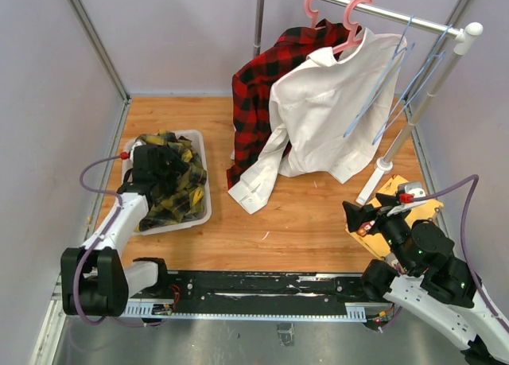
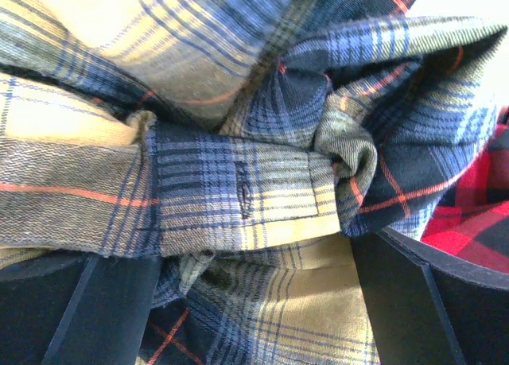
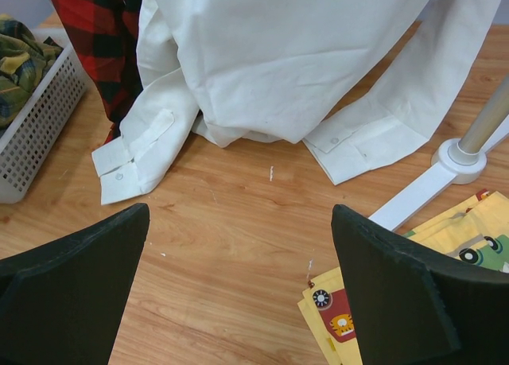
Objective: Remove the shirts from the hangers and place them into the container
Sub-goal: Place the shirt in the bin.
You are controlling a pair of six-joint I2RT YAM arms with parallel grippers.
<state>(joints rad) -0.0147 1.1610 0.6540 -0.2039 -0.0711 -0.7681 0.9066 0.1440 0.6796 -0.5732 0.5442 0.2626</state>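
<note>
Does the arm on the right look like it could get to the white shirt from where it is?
Probably yes. The right gripper is open and faces the white shirt, with only open wood of the table between them. The rack foot stands off to one side, out of the way.

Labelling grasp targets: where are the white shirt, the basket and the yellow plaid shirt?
white shirt (image 1: 326, 110), top view, torso.
basket (image 3: 40, 130), right wrist view, perforated wall.
yellow plaid shirt (image 2: 238, 198), left wrist view, buttonholed cuff.

White shirt (image 1: 326, 118) partly hides red plaid shirt (image 1: 254, 95).
</note>
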